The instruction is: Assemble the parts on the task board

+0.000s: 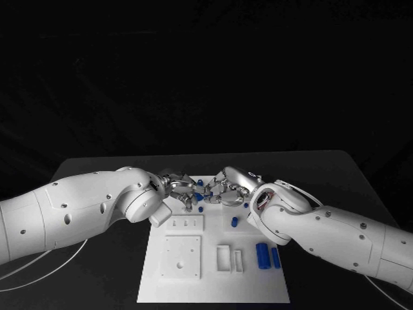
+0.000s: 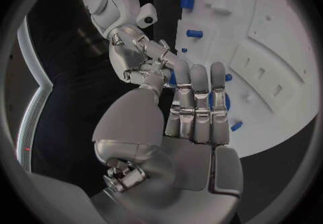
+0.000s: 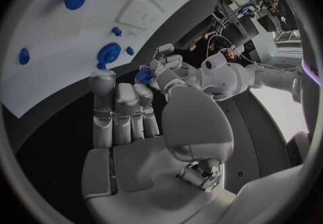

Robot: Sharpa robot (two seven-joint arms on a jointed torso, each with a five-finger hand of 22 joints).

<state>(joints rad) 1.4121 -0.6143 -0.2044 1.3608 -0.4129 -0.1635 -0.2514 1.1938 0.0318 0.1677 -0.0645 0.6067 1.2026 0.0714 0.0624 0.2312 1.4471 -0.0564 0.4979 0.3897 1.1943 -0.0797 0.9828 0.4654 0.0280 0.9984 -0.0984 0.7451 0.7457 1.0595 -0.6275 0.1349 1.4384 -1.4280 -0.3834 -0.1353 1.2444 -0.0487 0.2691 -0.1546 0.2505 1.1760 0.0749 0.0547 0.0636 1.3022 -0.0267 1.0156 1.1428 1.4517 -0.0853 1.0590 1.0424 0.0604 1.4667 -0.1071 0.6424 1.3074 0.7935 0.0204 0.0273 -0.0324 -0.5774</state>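
The white task board (image 1: pixel 216 284) lies in the middle of the black table. Above its far end my left hand (image 1: pixel 177 187) and right hand (image 1: pixel 229 188) meet fingertip to fingertip. A small blue part (image 1: pixel 202 194) sits between them, pinched from both sides; it is partly hidden by the fingers. In the left wrist view the blue part (image 2: pixel 172 78) peeks out beside my left hand (image 2: pixel 195 105), with the right hand (image 2: pixel 138 54) reaching onto it. In the right wrist view the left hand (image 3: pixel 168 65) closes round the blue part (image 3: pixel 143 76) at the thumb tip of my right hand (image 3: pixel 134 116).
Loose blue parts lie on the board: two long cylinders (image 1: pixel 267 256) at the near right, a short one (image 1: pixel 234 221) mid-board, a round disc (image 3: pixel 107 53) and small pegs (image 3: pixel 116 31) under the hands. White raised fixtures (image 1: pixel 182 256) and slotted blocks (image 1: pixel 230 257) stand on the near half.
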